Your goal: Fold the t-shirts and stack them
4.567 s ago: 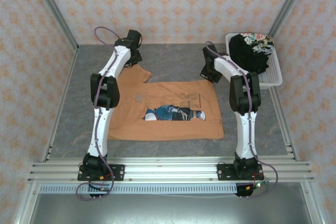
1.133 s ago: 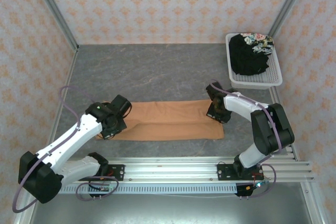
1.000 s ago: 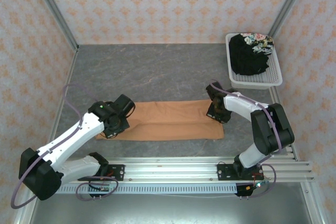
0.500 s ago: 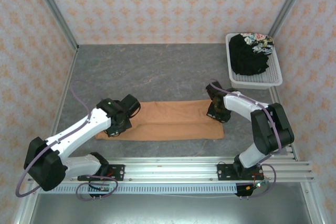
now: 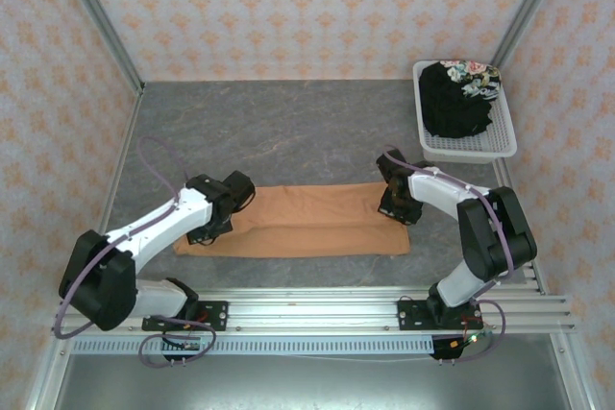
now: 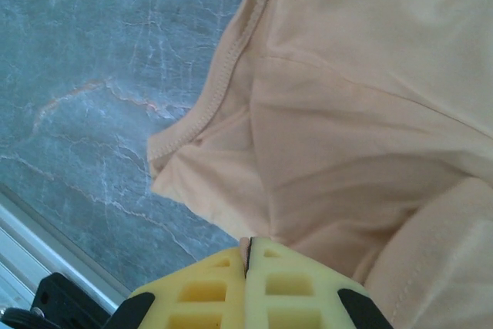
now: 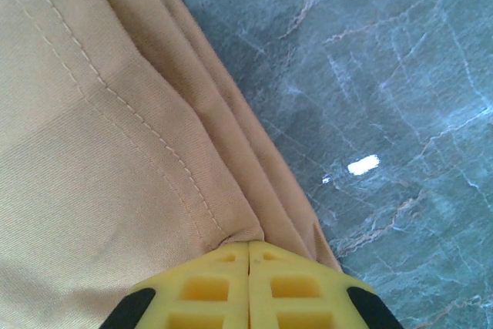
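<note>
The orange t-shirt [image 5: 307, 223] lies folded into a long plain strip across the near half of the grey table, with no print showing. My left gripper [image 5: 213, 226] hovers over the strip's left end. In the left wrist view its yellow fingers [image 6: 293, 283] are shut, with a sliver of the orange t-shirt [image 6: 347, 98] pinched between the tips. My right gripper [image 5: 396, 210] is at the strip's right end, shut on a puckered fold of the orange t-shirt [image 7: 92, 113] beside the stitched hem. The black t-shirt [image 5: 456, 103] with a floral patch sits bunched in the basket.
The white mesh basket [image 5: 504, 136] stands at the back right corner against the wall post. Bare grey marbled table [image 5: 288, 127] stretches behind the strip. An aluminium rail [image 5: 317, 309] runs along the near edge. Patterned walls close in on three sides.
My left arm has swung its forearm outward and its gripper has moved left and nearer over the shirt's left end. The right gripper has come nearer too, and the spread shirt has been folded into the strip.
</note>
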Tool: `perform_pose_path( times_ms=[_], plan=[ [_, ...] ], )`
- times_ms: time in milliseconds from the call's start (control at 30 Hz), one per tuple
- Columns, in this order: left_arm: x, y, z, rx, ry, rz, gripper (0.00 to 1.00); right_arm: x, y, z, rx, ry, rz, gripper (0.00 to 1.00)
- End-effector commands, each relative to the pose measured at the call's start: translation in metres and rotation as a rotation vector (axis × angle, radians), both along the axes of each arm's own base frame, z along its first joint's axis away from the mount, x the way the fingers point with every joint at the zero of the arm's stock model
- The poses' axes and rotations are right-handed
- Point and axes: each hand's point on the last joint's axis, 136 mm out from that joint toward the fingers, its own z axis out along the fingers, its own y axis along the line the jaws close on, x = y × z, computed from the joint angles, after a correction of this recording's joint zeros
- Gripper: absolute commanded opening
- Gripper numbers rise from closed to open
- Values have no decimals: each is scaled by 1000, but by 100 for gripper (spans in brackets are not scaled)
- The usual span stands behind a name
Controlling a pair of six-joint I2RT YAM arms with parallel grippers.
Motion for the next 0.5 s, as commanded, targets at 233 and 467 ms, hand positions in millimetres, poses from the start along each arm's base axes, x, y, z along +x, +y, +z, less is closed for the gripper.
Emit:
perform_pose_path(
  times_ms=[233, 467],
  plan=[
    [24, 32, -23, 135, 41, 47, 0, -15, -10, -13, -38, 72, -7, 7],
    [36, 48, -16, 223, 80, 100, 35, -12, -8, -7, -30, 58, 3, 8]
  ],
)
